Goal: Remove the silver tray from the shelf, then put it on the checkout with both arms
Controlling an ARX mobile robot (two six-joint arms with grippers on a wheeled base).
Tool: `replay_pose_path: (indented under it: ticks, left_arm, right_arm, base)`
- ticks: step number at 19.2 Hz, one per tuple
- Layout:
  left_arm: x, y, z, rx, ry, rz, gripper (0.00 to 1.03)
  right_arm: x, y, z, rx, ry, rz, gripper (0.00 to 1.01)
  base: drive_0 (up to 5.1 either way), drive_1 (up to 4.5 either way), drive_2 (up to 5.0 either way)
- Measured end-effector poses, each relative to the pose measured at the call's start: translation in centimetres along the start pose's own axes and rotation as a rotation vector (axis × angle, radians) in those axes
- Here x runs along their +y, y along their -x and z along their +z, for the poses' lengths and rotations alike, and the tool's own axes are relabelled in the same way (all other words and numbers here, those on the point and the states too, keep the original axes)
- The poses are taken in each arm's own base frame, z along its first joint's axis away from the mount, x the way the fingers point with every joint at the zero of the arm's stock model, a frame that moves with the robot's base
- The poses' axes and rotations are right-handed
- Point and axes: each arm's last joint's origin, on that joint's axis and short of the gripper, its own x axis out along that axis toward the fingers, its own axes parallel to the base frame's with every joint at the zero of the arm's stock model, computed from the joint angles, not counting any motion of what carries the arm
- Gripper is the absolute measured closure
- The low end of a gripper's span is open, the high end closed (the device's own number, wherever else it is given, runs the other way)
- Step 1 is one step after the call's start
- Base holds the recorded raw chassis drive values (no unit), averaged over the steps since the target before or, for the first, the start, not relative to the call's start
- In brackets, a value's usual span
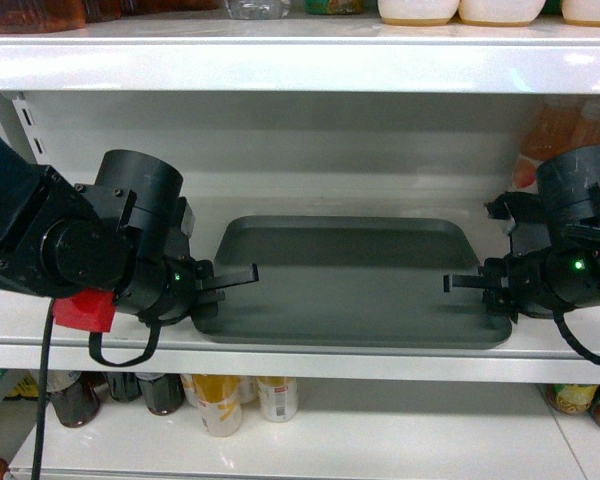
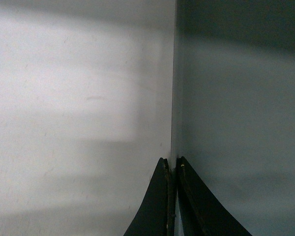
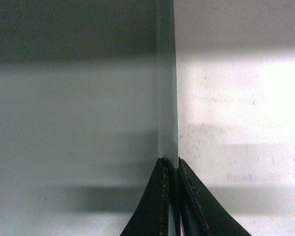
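Gripping the tray (image 1: 350,285) at both short ends: left end effector (image 1: 242,274) clenched on the rim at 9 o'clock, right end effector (image 1: 458,283) clenched on the rim at 3 o'clock. Wrist views show each pair of fingers (image 2: 160,206) (image 3: 157,206) pinching the rim edge. Tray lies flat on the shelf (image 1: 280,355), long side parallel to the front edge. Cans (image 1: 220,400) on the board below at 6 o'clock.

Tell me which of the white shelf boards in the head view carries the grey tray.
The middle board, between the top shelf with containers and the bottom one with cans. Only it bears the dark grey tray, gripped by the left gripper and right gripper.
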Motion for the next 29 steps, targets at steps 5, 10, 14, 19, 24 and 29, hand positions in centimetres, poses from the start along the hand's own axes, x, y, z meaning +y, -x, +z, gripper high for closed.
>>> replay_pose_path:
  ticks: [5,10,14,19,24,29]
  left_arm:
    - [0.4,5.9,-3.1,-0.035,0.008,-0.005,1.0]
    - [-1.1,12.4,-2.3,-0.19,-0.016,-0.051,1.0]
    - [-0.8,17.7,-4.5,-0.238,-0.026,-0.038,1.0]
    - [-0.2,20.2,-6.6,-0.258,-0.018,-0.007,1.0]
    - [-0.2,20.2,-6.6,-0.257,-0.018,-0.005,1.0]
    - [-0.2,20.1,-6.6,-0.259,-0.017,-0.006,1.0]
  right_arm:
    - [0.1,5.9,-3.3,-0.043,-0.037,0.048,0.98]
    - [0.1,13.2,-3.4,-0.204,-0.065,0.082,0.98]
    - [0.2,18.3,-6.0,-0.265,-0.075,0.125,0.98]
    - [0.4,20.5,-7.7,-0.304,-0.072,0.134,0.99]
    - [0.4,20.5,-7.7,-0.305,-0.072,0.135,0.99]
    - [0.4,20.5,-7.7,-0.306,-0.072,0.135,0.99]
  base:
    - [0.0,0.0,0.0]
    - [0.0,0.0,0.0]
    - [0.0,0.0,0.0]
    - [0.0,0.0,0.0]
    - [0.0,0.0,0.0]
    - [0.0,-3.18,3.2]
